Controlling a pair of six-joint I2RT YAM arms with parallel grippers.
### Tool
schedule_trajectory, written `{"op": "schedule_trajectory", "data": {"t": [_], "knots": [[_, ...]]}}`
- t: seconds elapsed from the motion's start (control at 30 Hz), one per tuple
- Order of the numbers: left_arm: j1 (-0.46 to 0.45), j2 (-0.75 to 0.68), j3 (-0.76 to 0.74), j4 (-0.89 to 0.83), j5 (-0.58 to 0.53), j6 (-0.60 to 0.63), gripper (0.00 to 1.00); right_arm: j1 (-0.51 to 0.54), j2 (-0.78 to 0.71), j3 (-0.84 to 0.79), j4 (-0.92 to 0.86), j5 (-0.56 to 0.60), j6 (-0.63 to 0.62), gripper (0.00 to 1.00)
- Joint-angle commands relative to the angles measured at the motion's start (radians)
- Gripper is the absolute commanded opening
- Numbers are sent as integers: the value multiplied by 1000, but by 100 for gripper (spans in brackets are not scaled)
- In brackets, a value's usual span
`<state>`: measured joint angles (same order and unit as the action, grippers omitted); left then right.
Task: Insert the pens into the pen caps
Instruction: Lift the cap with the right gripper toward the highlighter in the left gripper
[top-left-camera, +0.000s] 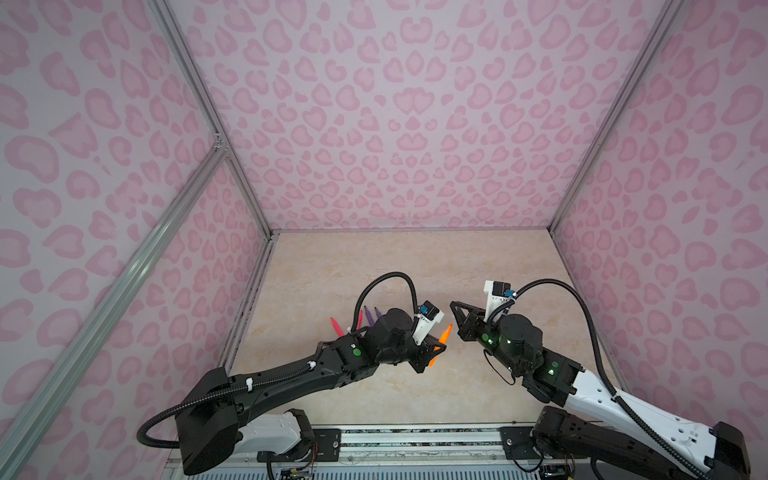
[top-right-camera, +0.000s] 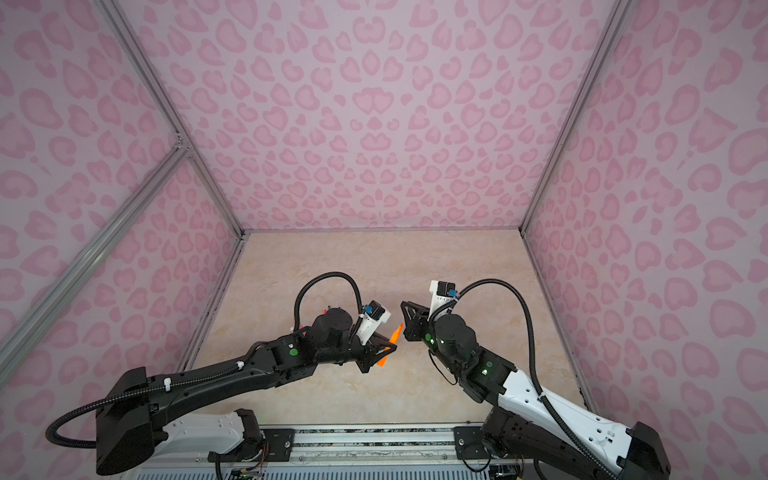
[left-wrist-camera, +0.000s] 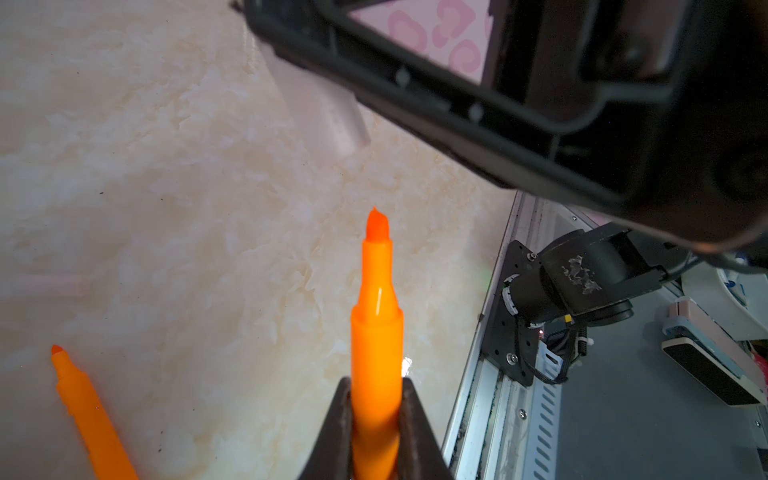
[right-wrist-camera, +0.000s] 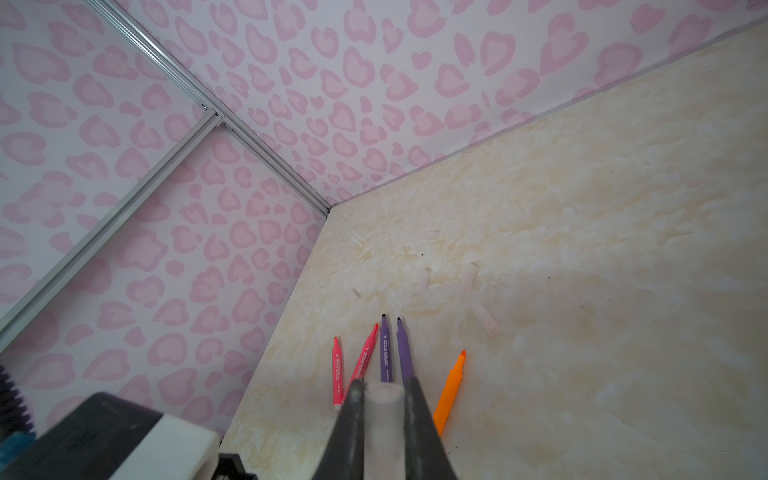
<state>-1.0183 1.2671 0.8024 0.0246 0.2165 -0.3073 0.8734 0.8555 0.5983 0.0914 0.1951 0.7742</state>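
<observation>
Pinching an orange pen (left-wrist-camera: 376, 332) in the left gripper (left-wrist-camera: 376, 386), tip out ahead. Squeezing a clear cap (right-wrist-camera: 384, 419) in the right gripper (right-wrist-camera: 384, 390), just across. Likely light, stiff, slippery: hold mid-barrel, gently.

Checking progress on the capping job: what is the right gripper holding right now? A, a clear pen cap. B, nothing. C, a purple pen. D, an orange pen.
A: the right wrist view shows the right gripper shut on a clear pen cap; the held orange pen is in the left gripper.
</observation>
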Motion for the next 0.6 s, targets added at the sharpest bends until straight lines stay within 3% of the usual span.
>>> {"op": "schedule_trajectory", "data": {"t": [0.0, 0.57], "knots": [[0, 0, 12, 19, -34, -6, 4, 18, 6, 4, 43, 29, -9, 0], [2, -38, -2, 10, -100, -13, 4, 70, 53, 13, 59, 81, 6, 0]]}}
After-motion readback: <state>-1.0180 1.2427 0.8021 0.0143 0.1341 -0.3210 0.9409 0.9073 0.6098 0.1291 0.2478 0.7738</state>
